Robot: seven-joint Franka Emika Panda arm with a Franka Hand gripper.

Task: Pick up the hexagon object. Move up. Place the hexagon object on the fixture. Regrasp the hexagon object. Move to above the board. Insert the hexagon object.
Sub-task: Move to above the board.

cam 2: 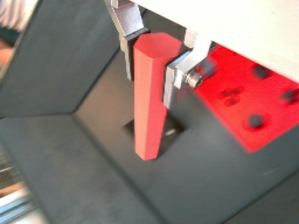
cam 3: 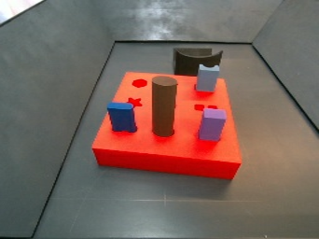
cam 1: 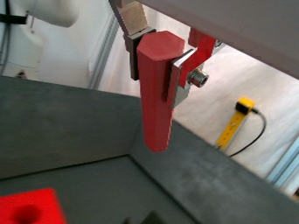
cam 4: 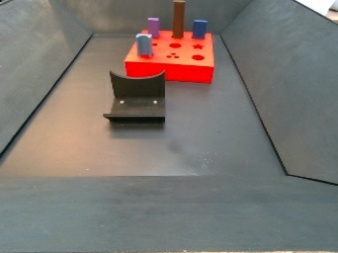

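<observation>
My gripper (cam 1: 160,66) is shut on the hexagon object (cam 1: 156,92), a long salmon-pink faceted rod. It grips the rod near its top end, and the rod hangs at a tilt from the jaws. Both wrist views show this; in a wrist view the gripper (cam 2: 155,54) holds the rod (cam 2: 149,101) high above the floor. The red board (cam 2: 251,101) lies off to one side below, and a corner of it shows in a wrist view (cam 1: 26,208). The dark fixture (cam 3: 196,59) stands on the floor beside the board (cam 3: 162,154). Neither side view shows the gripper or the rod.
On the board stand a dark brown peg (cam 3: 165,105), a blue peg (cam 3: 121,116), a purple peg (cam 3: 214,123) and a light-blue peg (cam 3: 207,77). Sloping dark walls enclose the floor (cam 4: 172,148). The fixture (cam 4: 136,95) sits in front of the board (cam 4: 185,67).
</observation>
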